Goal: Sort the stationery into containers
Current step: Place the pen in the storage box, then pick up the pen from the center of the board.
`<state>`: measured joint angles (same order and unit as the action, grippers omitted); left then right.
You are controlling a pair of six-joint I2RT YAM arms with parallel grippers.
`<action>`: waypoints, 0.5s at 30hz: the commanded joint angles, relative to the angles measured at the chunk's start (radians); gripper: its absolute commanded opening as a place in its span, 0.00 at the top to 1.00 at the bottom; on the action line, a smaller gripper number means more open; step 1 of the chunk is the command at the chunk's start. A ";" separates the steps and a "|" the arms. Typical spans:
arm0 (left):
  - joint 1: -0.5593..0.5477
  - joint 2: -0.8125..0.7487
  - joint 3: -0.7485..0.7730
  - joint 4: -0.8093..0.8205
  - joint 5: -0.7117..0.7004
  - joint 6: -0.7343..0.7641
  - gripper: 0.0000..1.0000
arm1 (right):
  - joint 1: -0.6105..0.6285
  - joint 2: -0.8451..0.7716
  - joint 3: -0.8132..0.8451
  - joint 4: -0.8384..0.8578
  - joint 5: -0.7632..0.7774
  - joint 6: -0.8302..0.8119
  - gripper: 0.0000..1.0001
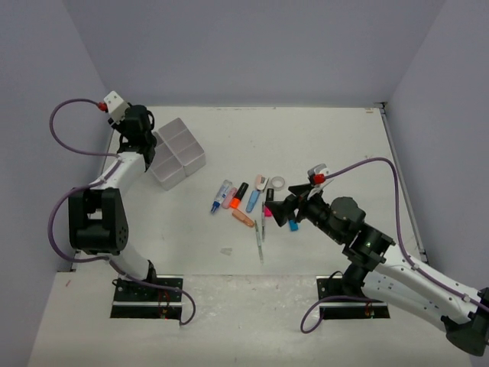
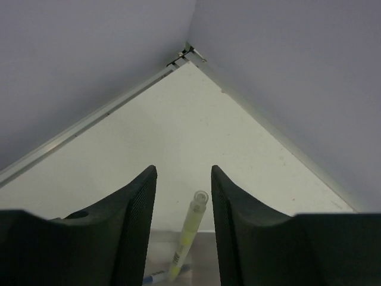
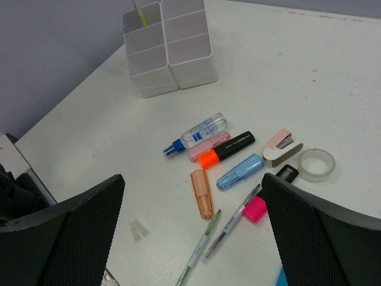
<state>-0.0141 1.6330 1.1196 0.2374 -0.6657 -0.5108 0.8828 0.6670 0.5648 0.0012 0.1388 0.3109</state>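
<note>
Tray (image 3: 191, 57) (six compartments), yellow pen (image 3: 139, 11) inside

White table (image 1: 328, 138), divided tray (image 1: 177, 153), scattered stationery (image 1: 251, 201)

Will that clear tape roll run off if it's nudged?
Probably not: the tape roll lies flat, so it should slide, not roll. It's a thin hollow ring, likely light. Its glossy rim may slip in a grip.

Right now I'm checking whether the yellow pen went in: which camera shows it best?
Left wrist: the yellow pen stands close up, tilted, between the fingers of the open left pincer, touching neither. Right wrist shows only its tip poking from a far compartment of the divided tray. In top external the left arm hides it.
</note>
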 commanded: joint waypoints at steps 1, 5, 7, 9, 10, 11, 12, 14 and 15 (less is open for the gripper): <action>0.009 -0.018 0.009 0.011 -0.002 -0.020 0.32 | -0.016 0.030 0.006 0.032 -0.004 0.010 0.01; 0.007 -0.099 0.068 -0.096 0.038 -0.090 0.19 | -0.020 0.113 0.070 -0.050 0.004 0.065 0.01; 0.006 -0.172 0.107 -0.175 0.076 -0.145 0.16 | -0.021 0.210 0.146 -0.201 0.027 0.138 0.07; 0.005 -0.257 0.164 -0.309 0.107 -0.205 0.08 | -0.020 0.325 0.249 -0.320 0.051 0.220 0.14; 0.005 -0.288 0.200 -0.400 0.144 -0.235 0.02 | -0.019 0.394 0.284 -0.379 0.065 0.265 0.21; 0.005 -0.313 0.232 -0.477 0.197 -0.246 0.01 | -0.019 0.451 0.303 -0.413 0.078 0.298 0.26; 0.005 -0.334 0.256 -0.558 0.248 -0.250 0.00 | -0.019 0.509 0.318 -0.438 0.088 0.331 0.31; 0.004 -0.392 0.246 -0.667 0.400 -0.238 0.00 | -0.017 0.601 0.335 -0.458 0.094 0.374 0.49; 0.002 -0.428 0.221 -0.692 0.481 -0.224 0.00 | -0.015 0.632 0.342 -0.464 0.096 0.388 0.58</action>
<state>-0.0131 1.3441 1.3239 -0.1864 -0.4774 -0.7002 0.8646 1.1685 0.8611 -0.3021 0.1808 0.5460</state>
